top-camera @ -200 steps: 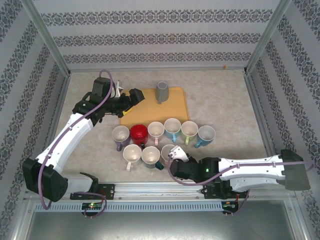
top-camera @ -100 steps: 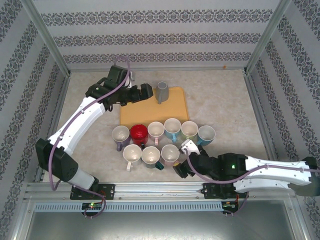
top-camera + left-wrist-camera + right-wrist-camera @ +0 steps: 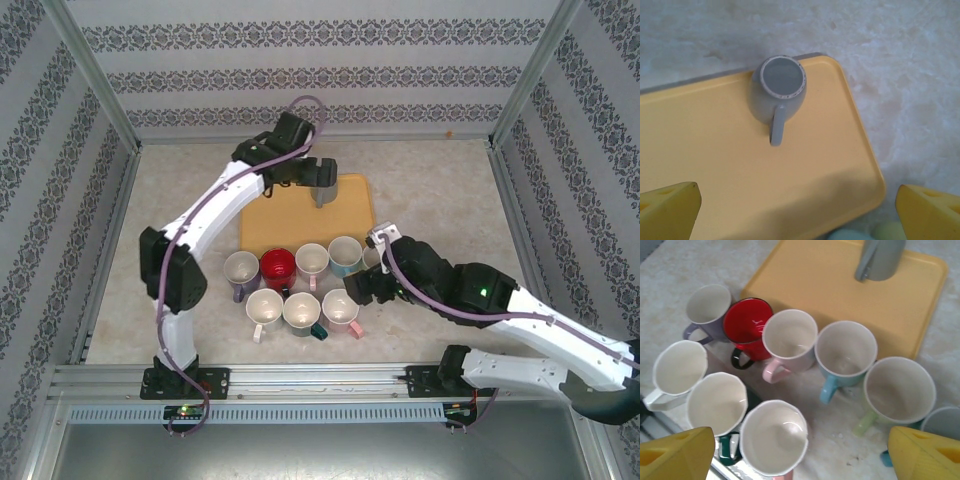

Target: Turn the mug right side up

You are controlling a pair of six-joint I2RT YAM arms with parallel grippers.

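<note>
Left wrist: grey mug (image 3: 782, 92) stood inverted on yellow tray (image 3: 715, 160), far edge of bench (image 3: 900, 60); left claw (image 3: 797, 192), right claw (image 3: 800, 435) gaped empty.

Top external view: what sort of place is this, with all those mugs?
Likely a robot test booth, not a home: patterned walls in a metal frame, two arms bolted to a rail, mugs clustered by a yellow tray.

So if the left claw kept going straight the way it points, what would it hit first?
Probably the yellow tray, just short of the handle of the grey mug, as the left claw aims down; depth is unclear.
</note>
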